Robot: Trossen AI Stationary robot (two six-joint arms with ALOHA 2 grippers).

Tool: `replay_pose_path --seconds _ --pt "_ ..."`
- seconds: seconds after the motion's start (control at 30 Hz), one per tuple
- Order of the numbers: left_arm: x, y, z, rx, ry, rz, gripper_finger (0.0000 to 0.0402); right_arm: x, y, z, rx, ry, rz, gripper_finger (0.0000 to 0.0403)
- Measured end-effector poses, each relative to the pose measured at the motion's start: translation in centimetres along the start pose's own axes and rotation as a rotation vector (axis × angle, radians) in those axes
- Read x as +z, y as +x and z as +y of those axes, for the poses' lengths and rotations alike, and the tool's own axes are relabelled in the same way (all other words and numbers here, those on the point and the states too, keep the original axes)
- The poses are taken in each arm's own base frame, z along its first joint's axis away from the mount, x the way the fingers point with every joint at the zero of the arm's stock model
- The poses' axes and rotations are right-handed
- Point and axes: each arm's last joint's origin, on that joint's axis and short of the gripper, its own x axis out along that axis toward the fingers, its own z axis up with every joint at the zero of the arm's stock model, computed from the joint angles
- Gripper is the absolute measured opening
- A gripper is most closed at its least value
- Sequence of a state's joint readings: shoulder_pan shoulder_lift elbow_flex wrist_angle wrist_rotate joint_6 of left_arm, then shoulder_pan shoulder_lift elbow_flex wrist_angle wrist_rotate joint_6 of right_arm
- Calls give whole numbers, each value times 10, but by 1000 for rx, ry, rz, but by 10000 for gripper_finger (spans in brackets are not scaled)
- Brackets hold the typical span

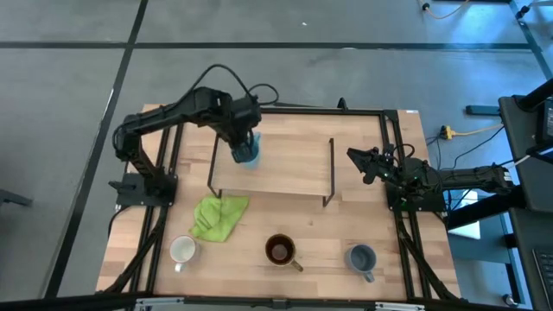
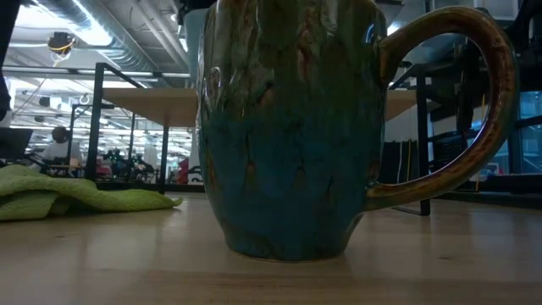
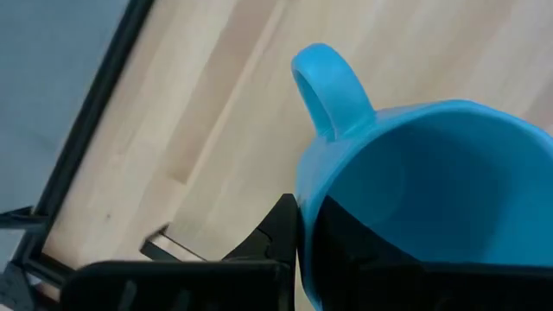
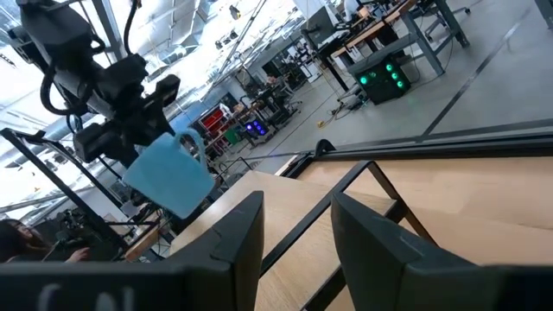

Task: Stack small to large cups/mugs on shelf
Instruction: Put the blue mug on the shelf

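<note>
Light blue mug, carried over the shelf.
Rigid glazed ceramic, probably slick and chippable; best taken at rim or handle. Left gripper fingers clamped on its rim, mug tilted, apparently clear of the board. Right gripper waits beside the shelf, fingers apart, holding nothing.

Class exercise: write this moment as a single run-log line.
left gripper: shut on light blue mug, above shelf | right gripper: open, waiting right of shelf | table: white mug, brown mug, grey-blue mug
</note>
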State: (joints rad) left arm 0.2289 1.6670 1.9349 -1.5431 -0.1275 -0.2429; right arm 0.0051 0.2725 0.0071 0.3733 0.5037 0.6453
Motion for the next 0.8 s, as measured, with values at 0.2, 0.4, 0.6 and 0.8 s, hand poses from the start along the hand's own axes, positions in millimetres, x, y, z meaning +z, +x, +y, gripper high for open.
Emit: replay_pose_path --seconds 0.2,0.4,0.6,0.8 --pt "0 4 5 -6 -28 52 14 0 0 0 0 0 0 138" --pt "0 5 5 0 -52 47 14 0 0 0 0 0 0 138" --pt "2 6 11 1 -44 45 14 0 0 0 0 0 0 138" --pt "13 21 3 -73 4 60 14 0 0 0 -1 -1 1 138"
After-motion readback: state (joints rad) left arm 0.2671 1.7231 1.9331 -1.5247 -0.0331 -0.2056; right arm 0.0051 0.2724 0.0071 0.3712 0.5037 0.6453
